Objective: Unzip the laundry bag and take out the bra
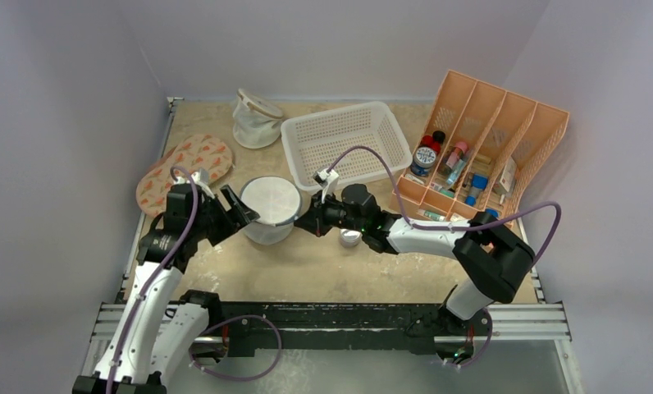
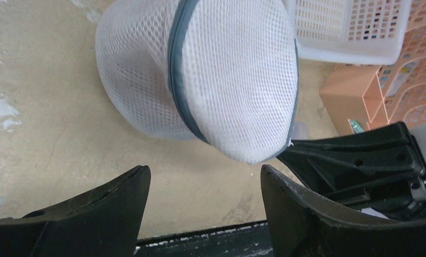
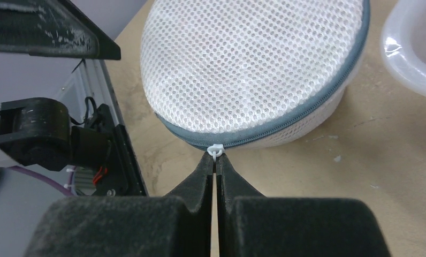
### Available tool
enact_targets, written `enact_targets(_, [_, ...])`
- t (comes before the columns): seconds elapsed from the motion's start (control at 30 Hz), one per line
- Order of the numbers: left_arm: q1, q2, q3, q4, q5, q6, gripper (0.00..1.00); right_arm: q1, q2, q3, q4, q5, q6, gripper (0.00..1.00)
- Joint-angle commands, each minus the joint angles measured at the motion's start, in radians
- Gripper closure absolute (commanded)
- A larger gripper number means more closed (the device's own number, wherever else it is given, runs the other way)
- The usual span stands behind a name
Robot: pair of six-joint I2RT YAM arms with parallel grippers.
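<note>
At mid-table the laundry bag [image 1: 270, 209] was seen zipped — its zip pull [image 3: 215, 150] pinched by the right gripper [image 3: 215, 159], the left gripper [image 2: 203, 176] spread beside it. The pull was best drawn along the rim [image 3: 307, 110], bag steadied; bra unseen.

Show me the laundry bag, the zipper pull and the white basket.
laundry bag [image 1: 270, 199], top view, middle of mesh lid
zipper pull [image 3: 215, 149], right wrist view, its white tab
white basket [image 1: 293, 156], top view, left wall

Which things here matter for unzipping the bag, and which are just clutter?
Job: laundry bag, zipper pull, right gripper pinching it, left gripper open beside the bag. No bra in view.
Clutter: white basket, orange organizer, patterned pad, mesh pouch, small jar.
</note>
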Motion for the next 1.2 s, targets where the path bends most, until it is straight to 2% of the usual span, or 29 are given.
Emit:
enact_targets(0.0, [-0.024, -0.084, -0.038, -0.013, 0.042, -0.07, 0.24, -0.004, 0.003, 0.043, 0.098, -0.068, 0.041, 1.0])
enact_targets(0.17, [-0.034, -0.08, -0.119, 0.153, 0.121, -0.191, 0.23, 0.0, 0.001, 0.034, 0.13, -0.099, 0.052, 1.0])
enact_targets(0.37, [-0.084, 0.011, -0.12, 0.269, 0.095, -0.235, 0.26, 0.018, 0.005, 0.038, 0.126, -0.105, 0.044, 1.0])
enact_targets(0.53, [-0.186, 0.107, -0.085, 0.291, 0.018, -0.225, 0.42, 0.04, 0.026, 0.065, 0.1, -0.098, 0.026, 1.0])
enact_targets(0.7, [-0.196, 0.139, -0.051, 0.226, -0.054, -0.163, 0.64, 0.044, 0.017, 0.05, 0.05, -0.038, 0.013, 1.0])
enact_targets(0.9, [-0.194, 0.178, -0.061, 0.226, -0.051, -0.139, 0.86, 0.042, -0.006, 0.006, -0.002, -0.009, 0.015, 1.0])
enact_targets(1.1, [-0.195, 0.186, -0.06, 0.227, -0.052, -0.125, 0.99, 0.032, -0.047, -0.05, -0.023, 0.112, 0.037, 1.0])
enact_targets(1.17, [-0.193, 0.192, -0.06, 0.221, -0.05, -0.114, 1.0, 0.018, -0.063, -0.071, -0.029, 0.134, 0.031, 1.0])
